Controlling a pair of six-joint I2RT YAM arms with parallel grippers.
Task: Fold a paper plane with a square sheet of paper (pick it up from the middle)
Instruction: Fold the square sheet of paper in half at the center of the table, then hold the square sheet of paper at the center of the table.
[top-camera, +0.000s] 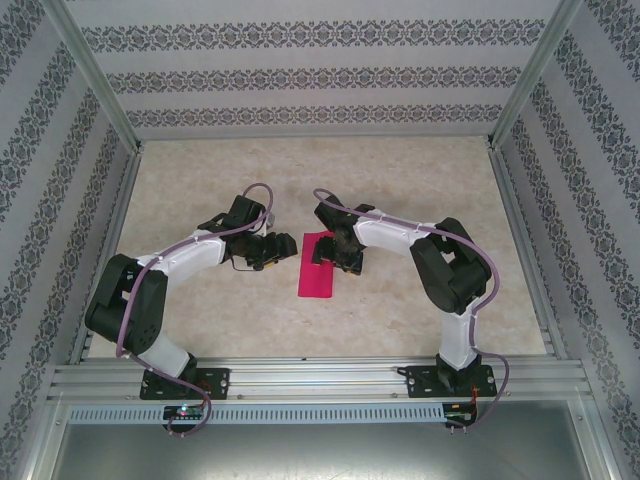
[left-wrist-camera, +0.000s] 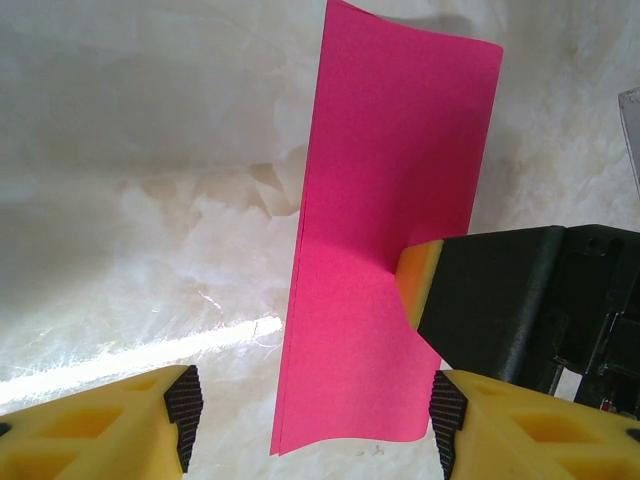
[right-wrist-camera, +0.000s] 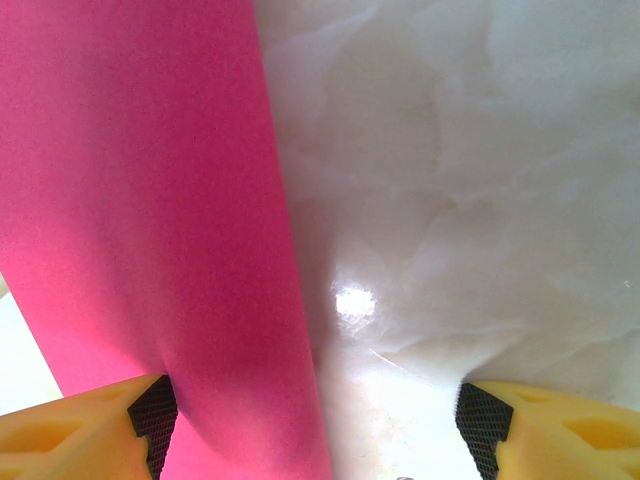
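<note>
Sheet (top-camera: 318, 272): folded into a narrow double-layer strip, lying flat mid-table (top-camera: 400, 190) between the two grippers.
Left gripper (top-camera: 275, 250): jaws part open above the table, left of the strip, clamping nothing.
Right gripper (top-camera: 340, 258): jaws wide, nothing grasped; one fingertip (left-wrist-camera: 418, 282) pins the strip's edge.
Done: first lengthwise half-fold, judging by the doubled edge.
Remaining: nose corners and wing folds; no dart shape yet.
</note>
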